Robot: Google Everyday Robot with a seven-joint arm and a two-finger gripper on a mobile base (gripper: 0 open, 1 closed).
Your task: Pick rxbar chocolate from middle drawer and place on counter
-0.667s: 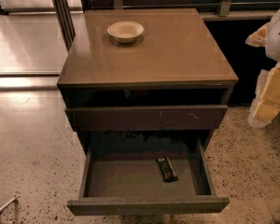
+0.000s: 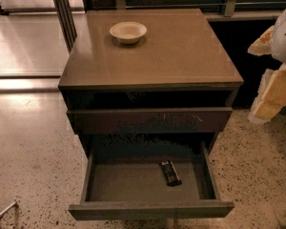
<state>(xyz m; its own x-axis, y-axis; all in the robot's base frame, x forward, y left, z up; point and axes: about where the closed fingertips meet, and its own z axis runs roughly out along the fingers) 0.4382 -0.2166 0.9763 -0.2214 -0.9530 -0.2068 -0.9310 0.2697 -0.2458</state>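
The rxbar chocolate (image 2: 170, 172) is a slim black bar lying flat on the floor of the middle drawer (image 2: 150, 208), right of centre. The drawer is pulled out toward me, with its plain front panel at the bottom of the view. The counter (image 2: 162, 56) is the glossy tan top of the cabinet. My gripper (image 2: 275, 87) shows as pale cream and white parts at the right edge, beside the cabinet's right side. It is level with the counter's front edge, above and to the right of the open drawer, and touches nothing.
A round cream bowl (image 2: 127, 31) stands at the back left of the counter. A shut drawer front with pale scratches (image 2: 150, 119) sits above the open drawer. Speckled floor (image 2: 28, 166) surrounds the cabinet. Dark shelving stands behind, and a metal post (image 2: 62, 11) at the left.
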